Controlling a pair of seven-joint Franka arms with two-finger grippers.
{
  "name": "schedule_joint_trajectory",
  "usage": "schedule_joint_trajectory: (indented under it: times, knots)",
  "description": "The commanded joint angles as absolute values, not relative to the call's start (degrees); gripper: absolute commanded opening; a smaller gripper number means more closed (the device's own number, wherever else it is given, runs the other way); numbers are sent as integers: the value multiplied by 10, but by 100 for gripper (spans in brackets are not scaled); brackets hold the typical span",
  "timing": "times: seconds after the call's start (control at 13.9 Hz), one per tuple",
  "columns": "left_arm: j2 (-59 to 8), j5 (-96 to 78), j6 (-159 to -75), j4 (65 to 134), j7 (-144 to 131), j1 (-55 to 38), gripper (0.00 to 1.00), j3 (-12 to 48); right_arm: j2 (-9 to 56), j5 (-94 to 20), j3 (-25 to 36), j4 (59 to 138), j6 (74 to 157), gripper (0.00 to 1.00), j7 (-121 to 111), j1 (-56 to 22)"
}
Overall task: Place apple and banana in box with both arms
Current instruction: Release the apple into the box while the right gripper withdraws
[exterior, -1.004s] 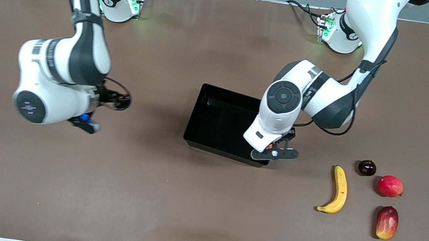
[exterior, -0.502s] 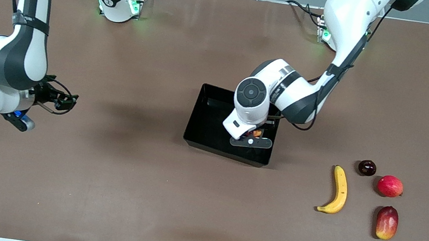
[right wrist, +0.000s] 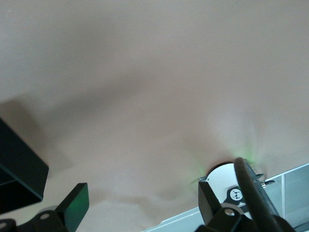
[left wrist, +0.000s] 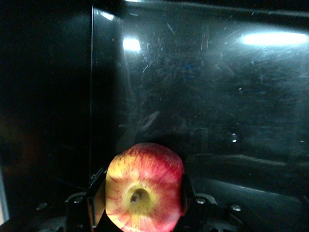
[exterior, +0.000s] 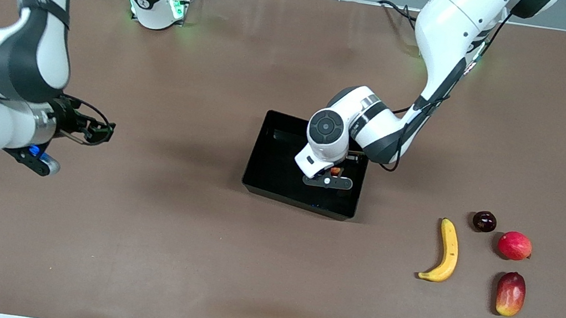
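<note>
The apple (exterior: 335,171), red with yellow streaks, is held between the fingers of my left gripper (exterior: 331,176), low inside the box (exterior: 272,164), near the wall toward the left arm's end. In the left wrist view the apple (left wrist: 145,186) is clamped between both fingers with its stem dimple showing, above the glossy black box floor (left wrist: 217,96). The banana (exterior: 446,252) lies on the table toward the left arm's end, nearer the front camera than the box. My right gripper (exterior: 95,130) is open and empty over bare table toward the right arm's end; its jaws (right wrist: 143,198) stand wide apart.
Beside the banana lie a small dark round fruit (exterior: 484,221), a plain pinkish-red round fruit (exterior: 514,245) and a red-yellow mango (exterior: 511,294). A corner of the box (right wrist: 19,179) and the right arm's base (right wrist: 231,186) show in the right wrist view.
My left gripper carried the apple from the box's front corner to farther inside and lower. My right arm swung away toward its own end of the table, then edged back slightly.
</note>
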State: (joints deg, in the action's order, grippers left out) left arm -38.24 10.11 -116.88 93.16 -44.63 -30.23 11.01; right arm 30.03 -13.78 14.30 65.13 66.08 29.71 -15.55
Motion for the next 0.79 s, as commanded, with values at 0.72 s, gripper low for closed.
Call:
schedule_joint_trajectory:
  times: [0.72]
  knots:
    - [-259, 110, -1094, 919, -394, -226, 100, 104, 77, -14, 15, 781, 720, 100, 44, -54]
